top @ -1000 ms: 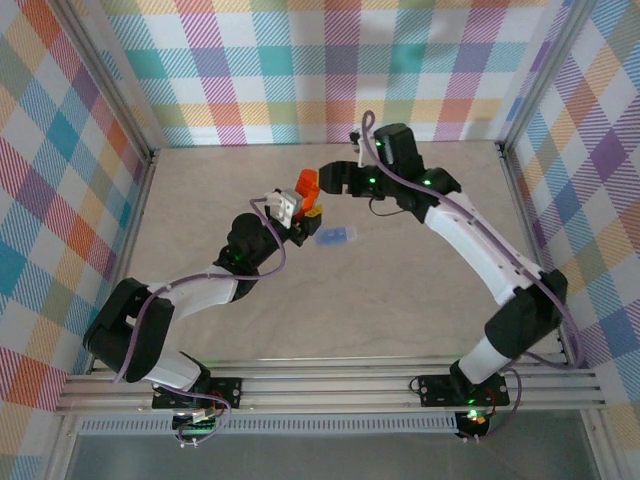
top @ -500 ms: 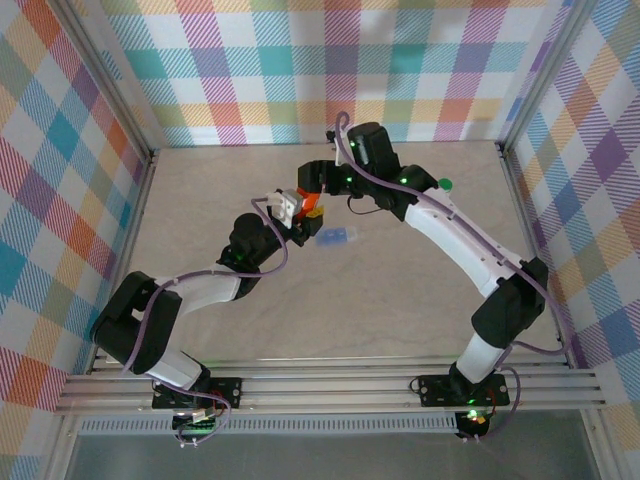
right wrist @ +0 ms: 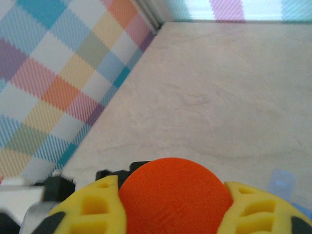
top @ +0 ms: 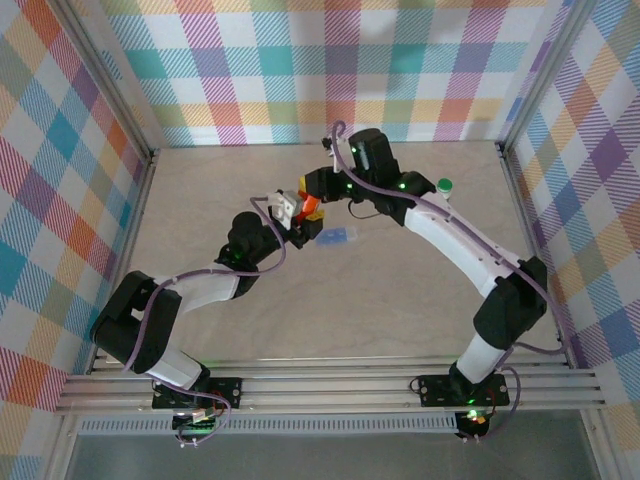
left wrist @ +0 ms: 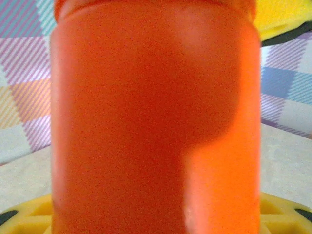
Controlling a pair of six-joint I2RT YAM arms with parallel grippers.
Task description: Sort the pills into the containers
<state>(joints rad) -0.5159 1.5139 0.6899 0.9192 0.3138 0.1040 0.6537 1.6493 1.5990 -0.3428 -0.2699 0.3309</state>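
Observation:
My left gripper [top: 301, 221] is shut on the orange pill bottle [top: 312, 208] and holds it upright above the table's middle. Seen from the left wrist, the bottle [left wrist: 151, 122] stands very close, with yellow fingers [left wrist: 285, 214] at the bottom corners. My right gripper [top: 316, 192] comes in from above and is shut on the bottle's round orange cap [right wrist: 175, 195], which sits between its yellow fingers [right wrist: 90, 209]. The flat blue box [top: 337, 237] lies on the table just right of the bottle. The green-capped bottle [top: 444, 185] stands at the back right. The pills are out of view.
Plaid walls close the table [top: 400, 290] at the back and on both sides. The right arm [top: 450, 230] arches over the right half. The blue box [right wrist: 282, 183] lies at the lower right in the right wrist view.
My right gripper has moved left and down onto the orange bottle and shut on its cap. The green-capped bottle has come into view behind the right arm. The left arm has barely moved.

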